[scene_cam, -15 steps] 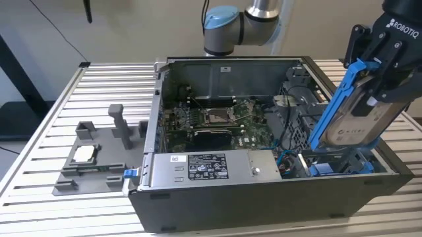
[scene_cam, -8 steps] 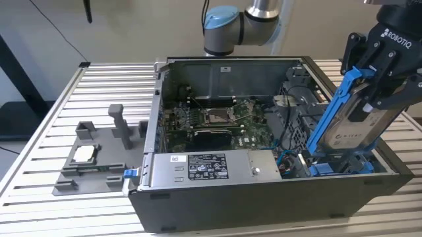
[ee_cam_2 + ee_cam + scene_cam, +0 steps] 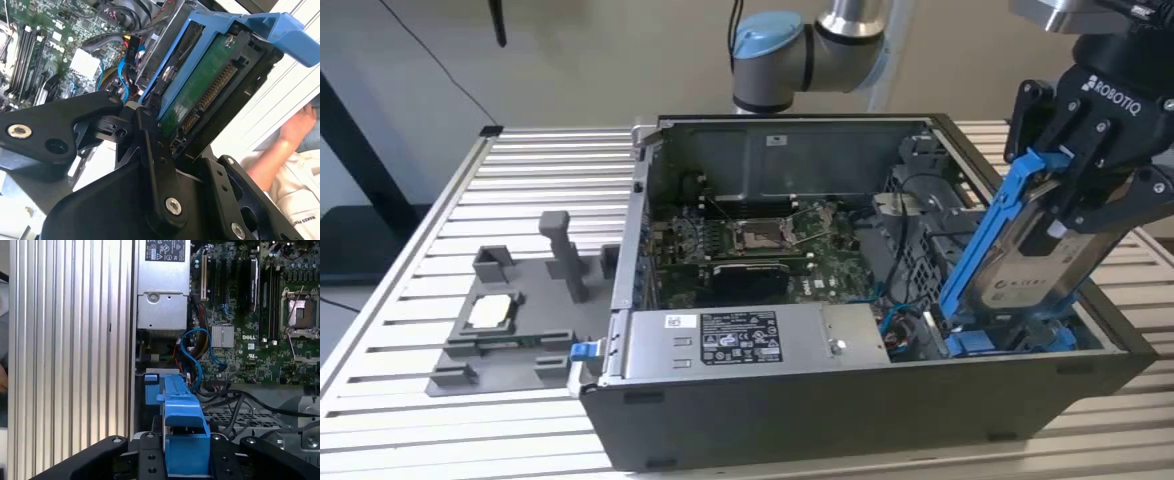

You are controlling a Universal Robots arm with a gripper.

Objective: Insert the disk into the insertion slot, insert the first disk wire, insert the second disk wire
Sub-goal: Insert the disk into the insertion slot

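The disk (image 3: pixel 1045 262), a silver-grey drive in a bright blue carrier frame (image 3: pixel 991 225), stands steeply tilted at the right end of the open computer case. My gripper (image 3: pixel 1091 185) is shut on its upper end. Its lower end sits at the insertion slot (image 3: pixel 977 345), a bay with blue tabs in the case's near right corner. In the second wrist view the disk's green circuit board and connector (image 3: pixel 202 92) face the camera between my black fingers (image 3: pixel 150 135). The first wrist view looks down the blue carrier (image 3: pixel 182 432). Blue wires (image 3: pixel 194 357) lie loose beside the bay.
The case stands on a slatted metal table (image 3: pixel 507 170). A labelled grey power-supply box (image 3: pixel 720 345) fills its near side and the motherboard (image 3: pixel 761 245) its floor. A grey fixture with small parts (image 3: pixel 520 320) sits at the exterior view's left. A person's hand (image 3: pixel 296 129) rests close by.
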